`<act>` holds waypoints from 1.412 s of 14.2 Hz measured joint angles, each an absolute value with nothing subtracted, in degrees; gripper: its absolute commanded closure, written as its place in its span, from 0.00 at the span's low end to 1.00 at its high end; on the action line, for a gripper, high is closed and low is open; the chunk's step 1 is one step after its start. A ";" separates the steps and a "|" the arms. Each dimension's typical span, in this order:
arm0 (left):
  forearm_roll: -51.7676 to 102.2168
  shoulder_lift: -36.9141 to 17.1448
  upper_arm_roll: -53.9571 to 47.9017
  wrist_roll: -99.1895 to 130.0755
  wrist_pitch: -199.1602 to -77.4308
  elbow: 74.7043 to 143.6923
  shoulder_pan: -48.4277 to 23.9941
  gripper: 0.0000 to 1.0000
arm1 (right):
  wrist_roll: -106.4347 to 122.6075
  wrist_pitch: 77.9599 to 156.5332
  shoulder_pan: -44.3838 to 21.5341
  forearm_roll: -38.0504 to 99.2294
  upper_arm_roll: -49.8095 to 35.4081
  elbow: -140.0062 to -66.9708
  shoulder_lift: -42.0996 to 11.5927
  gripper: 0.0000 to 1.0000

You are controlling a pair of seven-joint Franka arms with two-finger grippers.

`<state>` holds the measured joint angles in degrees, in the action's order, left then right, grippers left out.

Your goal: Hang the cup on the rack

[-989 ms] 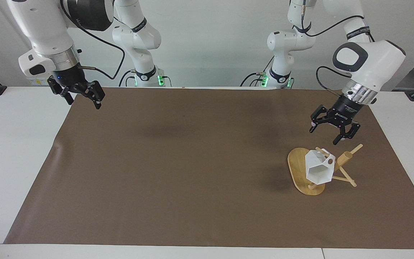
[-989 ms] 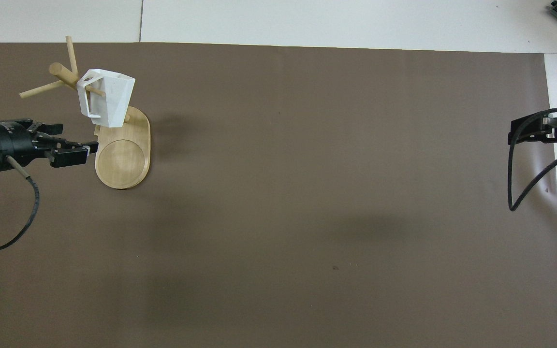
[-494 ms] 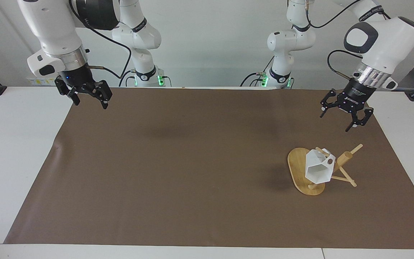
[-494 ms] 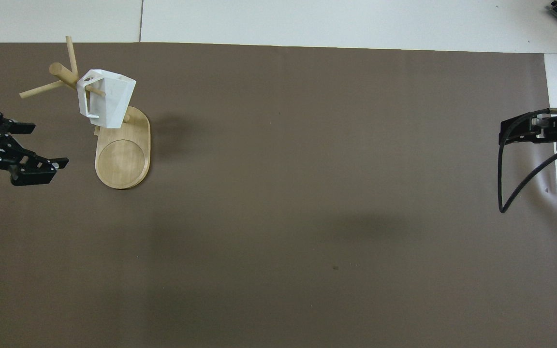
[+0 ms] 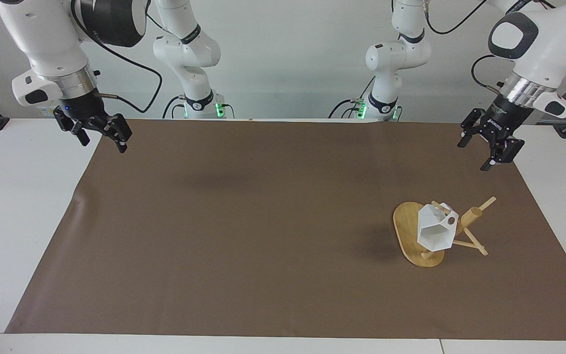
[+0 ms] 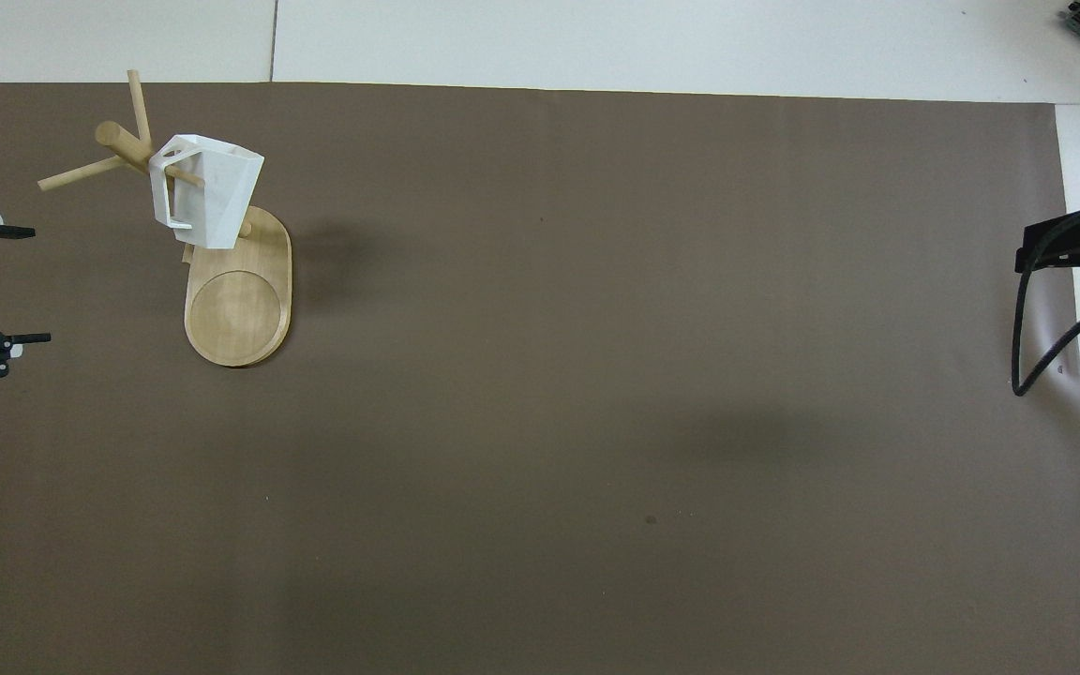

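While my left gripper hangs open and empty over the brown mat at the left arm's end, nothing lies between it and the rack. The white faceted cup hangs tilted by its handle on a peg there. My right gripper waits open over the mat's edge at the right arm's end.

I count one cup, white and faceted, and one rack of pale wood carrying it. One brown mat covers one table. I have two grippers of my own: the left and the right, each with two fingers.
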<state>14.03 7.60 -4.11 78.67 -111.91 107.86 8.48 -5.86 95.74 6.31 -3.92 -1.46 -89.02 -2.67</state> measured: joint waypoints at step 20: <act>-0.59 2.96 -5.39 6.05 -88.44 89.75 2.15 0.00 | -5.80 89.92 6.02 -3.45 -1.35 -87.34 -1.14 0.00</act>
<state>-0.59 2.96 -5.39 6.05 -88.44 89.75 2.15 -5.80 89.92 6.02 -3.45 -1.35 -87.34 -1.14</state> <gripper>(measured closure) 0.000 0.000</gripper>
